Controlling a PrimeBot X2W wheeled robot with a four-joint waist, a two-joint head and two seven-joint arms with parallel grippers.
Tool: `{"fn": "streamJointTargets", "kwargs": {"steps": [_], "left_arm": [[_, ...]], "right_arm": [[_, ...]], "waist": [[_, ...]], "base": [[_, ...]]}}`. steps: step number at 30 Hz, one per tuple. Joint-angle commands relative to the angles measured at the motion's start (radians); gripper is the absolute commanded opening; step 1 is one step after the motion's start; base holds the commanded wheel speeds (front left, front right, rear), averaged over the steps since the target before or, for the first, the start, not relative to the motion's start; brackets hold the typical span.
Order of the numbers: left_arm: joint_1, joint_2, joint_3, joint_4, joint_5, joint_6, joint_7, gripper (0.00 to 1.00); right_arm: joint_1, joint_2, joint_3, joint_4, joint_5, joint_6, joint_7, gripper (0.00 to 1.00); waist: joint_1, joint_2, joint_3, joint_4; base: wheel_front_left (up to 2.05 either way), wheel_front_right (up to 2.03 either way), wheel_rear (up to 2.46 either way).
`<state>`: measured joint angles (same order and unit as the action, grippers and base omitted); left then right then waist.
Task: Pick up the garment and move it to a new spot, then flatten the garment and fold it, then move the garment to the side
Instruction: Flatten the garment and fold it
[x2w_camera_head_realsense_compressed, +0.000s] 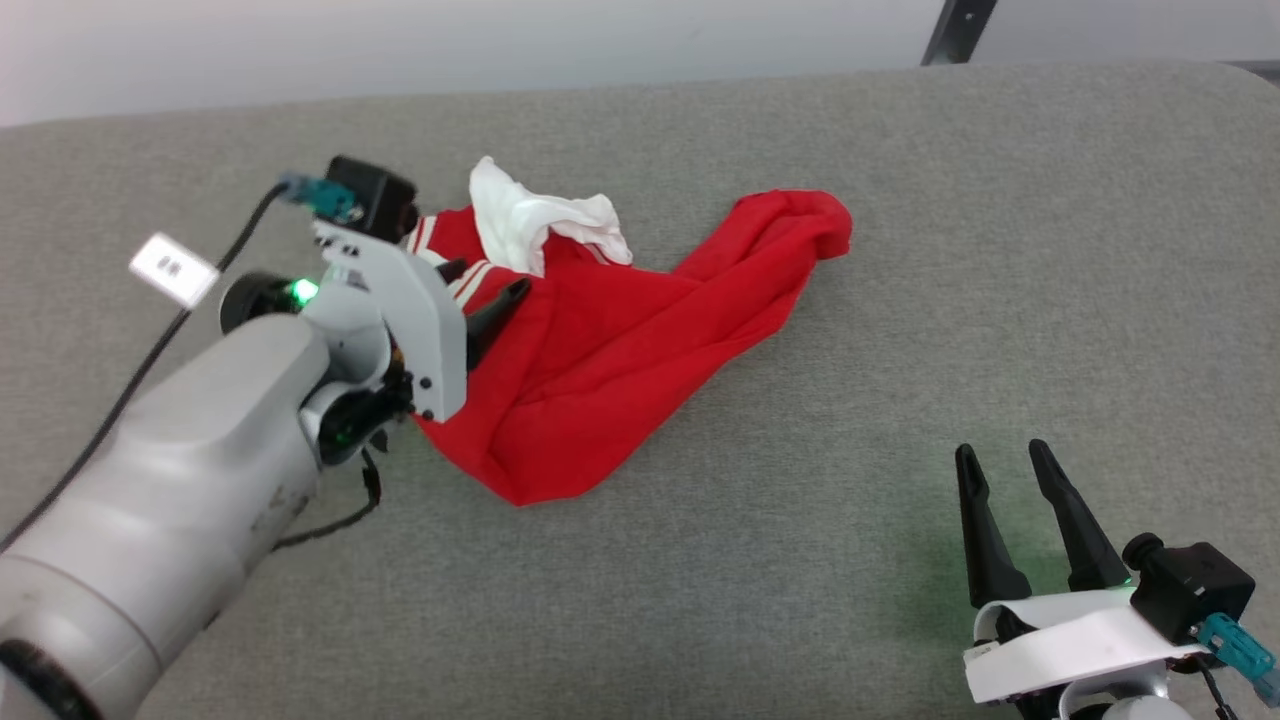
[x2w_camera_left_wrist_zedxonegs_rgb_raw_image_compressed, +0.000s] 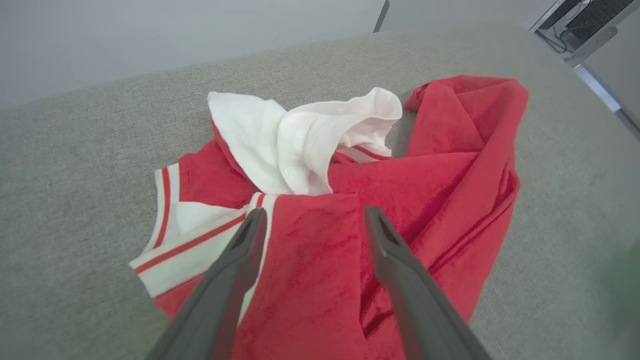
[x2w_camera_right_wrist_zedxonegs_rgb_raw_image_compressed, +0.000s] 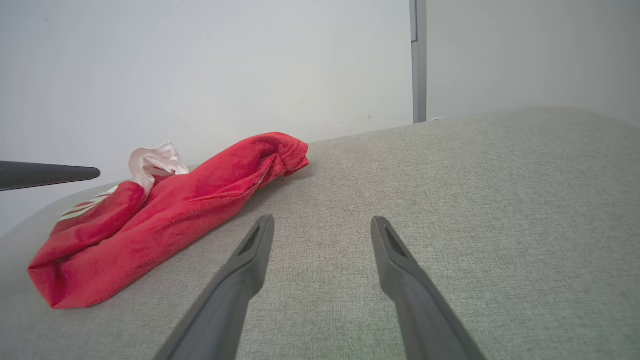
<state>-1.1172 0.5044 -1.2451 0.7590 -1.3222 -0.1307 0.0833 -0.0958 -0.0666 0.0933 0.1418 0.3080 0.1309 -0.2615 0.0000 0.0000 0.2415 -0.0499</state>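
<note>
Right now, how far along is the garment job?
Done: nothing confirmable; the red jersey lies crumpled on the grey padded surface. In hand: the left gripper hangs open over it, gripping nothing; the right gripper is open, apart from it. Left: flattening, folding, moving aside.

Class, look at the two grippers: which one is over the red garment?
The left gripper: its open fingers reach over the garment beside its striped white trim. The right gripper, also open, stands apart over the bare grey surface.
</note>
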Motion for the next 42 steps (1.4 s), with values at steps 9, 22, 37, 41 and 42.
{"fn": "streamJointTargets", "kwargs": {"steps": [9,22,37,41,42], "left_arm": [[-0.071,-0.061,-0.025,0.130,0.083,0.001,0.136,1.00],[-0.045,-0.068,-0.034,0.124,0.134,0.001,0.301,1.00],[-0.021,-0.062,0.005,0.102,0.084,0.001,0.151,0.00],[-0.004,-0.015,0.047,0.065,0.042,0.001,0.097,0.00],[0.005,0.007,0.055,0.054,0.038,0.001,0.082,0.00]], "right_arm": [[-0.027,0.008,0.008,-0.001,0.021,0.000,-0.005,1.00],[-0.029,0.015,0.015,0.004,0.024,0.000,-0.005,1.00],[-0.021,0.017,-0.008,0.003,0.011,0.000,-0.005,1.00],[-0.003,0.016,-0.005,0.007,0.009,0.000,-0.005,1.00],[0.002,0.016,-0.005,0.007,0.008,0.000,-0.005,1.00]], "waist": [[0.0000,0.0000,0.035,-0.064],[0.0000,0.0000,0.036,-0.061],[0.0000,0.0000,0.015,-0.011],[0.0000,0.0000,-0.009,0.016],[0.0000,0.0000,-0.016,0.022]], "base": [[0.00,0.00,0.00],[0.00,0.00,0.00],[0.00,0.00,0.00],[0.00,0.00,0.00],[0.00,0.00,0.00]]}}
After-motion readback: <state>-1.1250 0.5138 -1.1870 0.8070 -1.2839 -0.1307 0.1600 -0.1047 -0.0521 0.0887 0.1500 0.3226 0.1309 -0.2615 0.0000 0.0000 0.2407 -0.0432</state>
